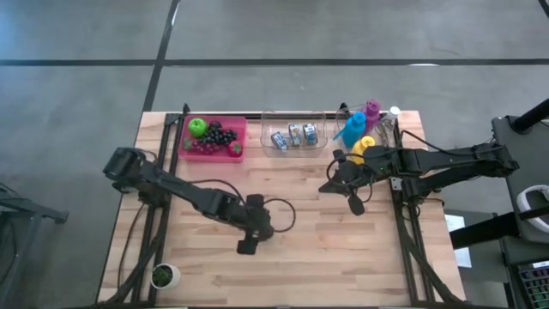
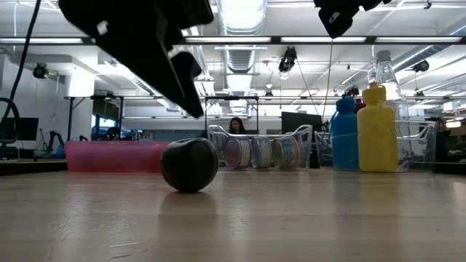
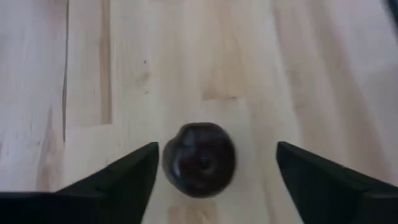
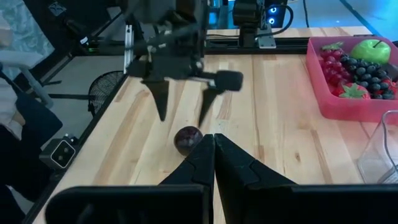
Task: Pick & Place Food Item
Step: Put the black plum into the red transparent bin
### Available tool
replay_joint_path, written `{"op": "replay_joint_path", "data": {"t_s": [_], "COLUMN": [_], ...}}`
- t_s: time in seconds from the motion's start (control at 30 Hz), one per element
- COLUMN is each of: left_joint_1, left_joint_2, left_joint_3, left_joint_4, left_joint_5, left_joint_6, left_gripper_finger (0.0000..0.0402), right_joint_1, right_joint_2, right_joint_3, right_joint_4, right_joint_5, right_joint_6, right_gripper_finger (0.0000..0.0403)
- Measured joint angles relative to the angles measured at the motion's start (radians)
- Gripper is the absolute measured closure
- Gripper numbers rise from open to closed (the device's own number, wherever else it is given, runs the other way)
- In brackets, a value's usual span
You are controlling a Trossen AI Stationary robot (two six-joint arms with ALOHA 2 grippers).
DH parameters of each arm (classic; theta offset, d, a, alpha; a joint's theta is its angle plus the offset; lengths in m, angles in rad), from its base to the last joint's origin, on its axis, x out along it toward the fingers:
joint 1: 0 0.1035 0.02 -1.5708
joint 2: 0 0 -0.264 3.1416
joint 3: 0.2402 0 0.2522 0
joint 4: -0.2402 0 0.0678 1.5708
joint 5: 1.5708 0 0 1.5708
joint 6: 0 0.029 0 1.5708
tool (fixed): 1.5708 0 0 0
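A dark round fruit (image 3: 199,158) rests on the bare wooden table (image 1: 343,257), left of the middle; it also shows in the low view (image 2: 189,165) and the right wrist view (image 4: 188,139). My left gripper (image 4: 183,118) hangs open just above it, slanting down, one finger to each side of the fruit (image 3: 217,146), and it touches nothing. In the high view this gripper (image 1: 249,240) covers the fruit. My right gripper (image 4: 213,142) is shut and empty, raised over the table's right half (image 1: 334,182).
A pink tray (image 1: 184,137) holding a green apple (image 1: 197,128), grapes and strawberries stands at the far left. Beside it stands a clear bin (image 1: 296,136) of cans, with blue (image 1: 352,127), yellow and purple bottles at the far right. A small pot (image 1: 163,275) sits near the front left corner.
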Motion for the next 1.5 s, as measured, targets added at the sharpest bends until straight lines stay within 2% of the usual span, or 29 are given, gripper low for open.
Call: {"op": "replay_joint_path", "data": {"t_s": [0.17, 0.23, 0.43, 0.87, 1.0, 1.33, 1.5], "left_joint_1": [0.002, 0.001, -0.002, -0.002, -0.002, -0.002, -0.001], "left_joint_2": [0.050, 0.067, 0.102, 0.166, 0.165, 0.166, 0.164], "left_joint_3": [0.001, 0.001, -0.003, -0.007, -0.007, -0.007, -0.007], "left_joint_4": [0.011, 0.016, 0.051, 0.075, 0.077, 0.071, 0.070], "left_joint_5": [-0.003, -0.002, -0.004, -0.042, -0.066, -0.068, -0.068], "left_joint_6": [0.021, 0.024, 0.037, 0.087, 0.114, 0.106, 0.102], "left_gripper_finger": [0.0016, 0.0005, 0.0020, 0.0025, 0.0053, 0.0179, 0.0186], "right_joint_1": [0.000, 0.000, 0.000, 0.000, 0.000, 0.000, 0.000], "right_joint_2": [0.000, 0.000, 0.000, 0.000, 0.000, 0.000, 0.000], "right_joint_3": [0.000, 0.000, 0.000, 0.000, 0.000, 0.000, 0.000], "right_joint_4": [-0.001, -0.001, -0.001, -0.001, -0.001, -0.001, -0.001], "right_joint_5": [-0.001, 0.000, -0.001, -0.002, -0.002, -0.002, -0.002], "right_joint_6": [0.000, 0.000, 0.000, 0.000, 0.000, 0.000, 0.000], "right_gripper_finger": [0.0394, 0.0394, 0.0394, 0.0394, 0.0394, 0.0394, 0.0394]}}
